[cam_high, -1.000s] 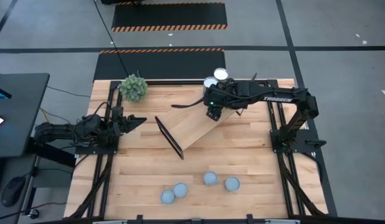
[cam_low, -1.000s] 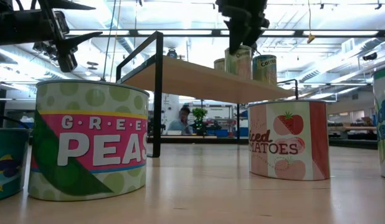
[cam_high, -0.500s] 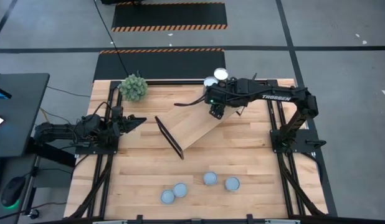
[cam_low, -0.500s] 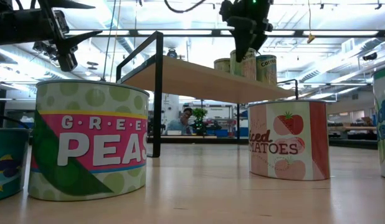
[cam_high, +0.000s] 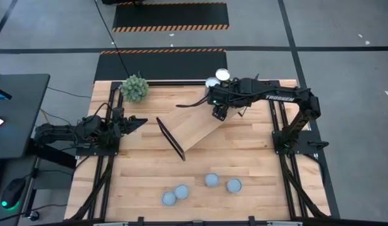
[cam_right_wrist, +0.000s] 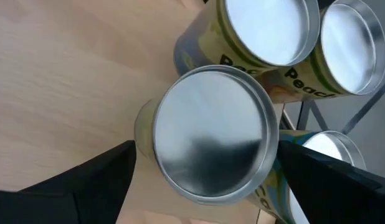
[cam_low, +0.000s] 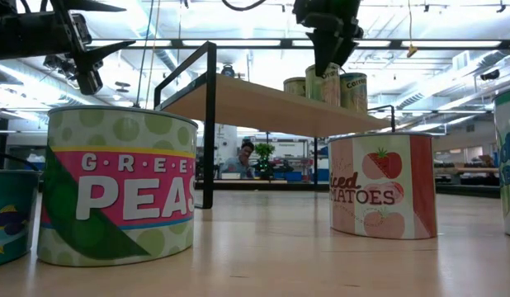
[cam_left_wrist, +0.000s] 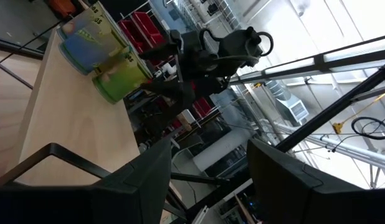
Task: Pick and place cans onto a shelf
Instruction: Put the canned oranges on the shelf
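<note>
At the two o'clock end of the shelf (cam_high: pixel 193 130), which lies slantwise across the middle of the bench (cam_high: pixel 257 201), the right pincer (cam_high: pixel 219 113) hangs directly above a green can (cam_low: pixel 323 82) standing upright on the plank; its fingers (cam_right_wrist: pixel 68 186) are spread to either side of the can's round silvery lid (cam_right_wrist: pixel 211 134) without touching it, so the pincer is open and holds nothing. Close beside that can stand at least three more cans on the same end of the shelf (their lids crowd together in the right wrist view), two of them (cam_high: pixel 221 75) showing past the arm at twelve o'clock from the pincer in the overhead picture. Four further cans sit on the bench at about six o'clock, well apart from the shelf: two touching each other (cam_high: pixel 175 195) and two (cam_high: pixel 222 182) near one another. The left pincer (cam_high: pixel 136 122) hangs at nine o'clock well above the bench, off the shelf's black end frame (cam_high: pixel 171 139), with its fingers (cam_left_wrist: pixel 149 180) apart and empty. A green plant ball (cam_high: pixel 135 87) stands at eleven o'clock near the bench's far edge.
</note>
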`<action>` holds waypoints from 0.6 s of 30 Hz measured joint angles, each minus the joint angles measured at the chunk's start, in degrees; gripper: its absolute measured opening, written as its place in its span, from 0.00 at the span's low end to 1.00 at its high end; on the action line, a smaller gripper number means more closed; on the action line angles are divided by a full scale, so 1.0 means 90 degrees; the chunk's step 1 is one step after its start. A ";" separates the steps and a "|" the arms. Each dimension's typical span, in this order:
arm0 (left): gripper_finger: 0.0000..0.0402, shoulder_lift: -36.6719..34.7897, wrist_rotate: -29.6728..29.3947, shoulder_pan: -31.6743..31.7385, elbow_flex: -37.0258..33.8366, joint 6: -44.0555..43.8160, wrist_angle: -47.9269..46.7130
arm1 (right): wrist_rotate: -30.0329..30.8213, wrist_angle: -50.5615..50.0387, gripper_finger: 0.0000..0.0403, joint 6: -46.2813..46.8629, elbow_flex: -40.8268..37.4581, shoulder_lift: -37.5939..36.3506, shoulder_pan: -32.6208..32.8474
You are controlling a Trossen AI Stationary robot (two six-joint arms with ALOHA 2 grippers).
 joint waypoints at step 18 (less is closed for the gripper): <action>0.54 0.0000 0.0000 0.0000 0.0000 0.0001 0.0000 | -0.0566 -0.0189 0.99 -0.0095 0.0100 -0.0068 0.0061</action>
